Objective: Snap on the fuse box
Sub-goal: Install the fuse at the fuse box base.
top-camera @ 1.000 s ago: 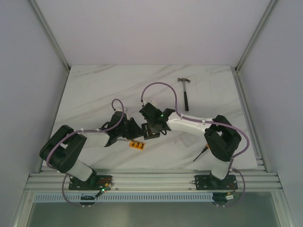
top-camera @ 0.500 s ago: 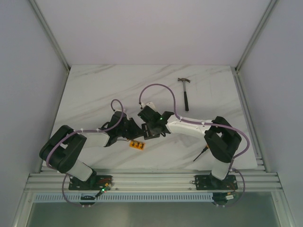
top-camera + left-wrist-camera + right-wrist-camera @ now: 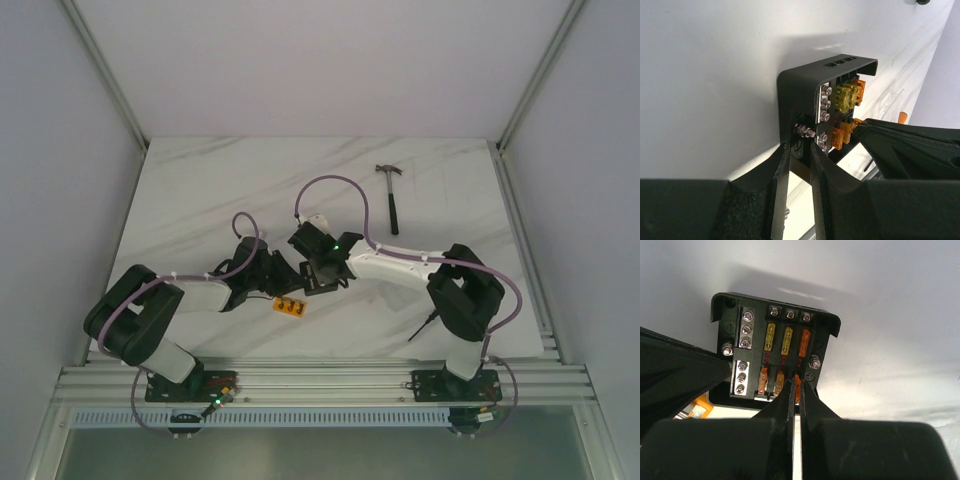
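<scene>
The fuse box (image 3: 752, 347) is a black square box with silver screws and rows of yellow and orange fuses. It is tilted up on its side in the left wrist view (image 3: 800, 90). My left gripper (image 3: 799, 147) is shut on a black edge piece at the box's near side. My right gripper (image 3: 796, 385) is shut on a small orange fuse (image 3: 798, 379) at the lower right slot of the box. From above, both grippers (image 3: 278, 275) (image 3: 318, 272) meet at the table's middle, and they hide most of the box.
A small orange strip with dark dots (image 3: 291, 307) lies just in front of the grippers. A hammer (image 3: 391, 195) lies at the back right. A thin dark tool (image 3: 425, 325) lies near the right arm's base. The table's near edge is a metal rail (image 3: 320, 385).
The right gripper and wrist have shifted slightly left and toward the back. The left gripper has stayed about as it was at the box edge.
</scene>
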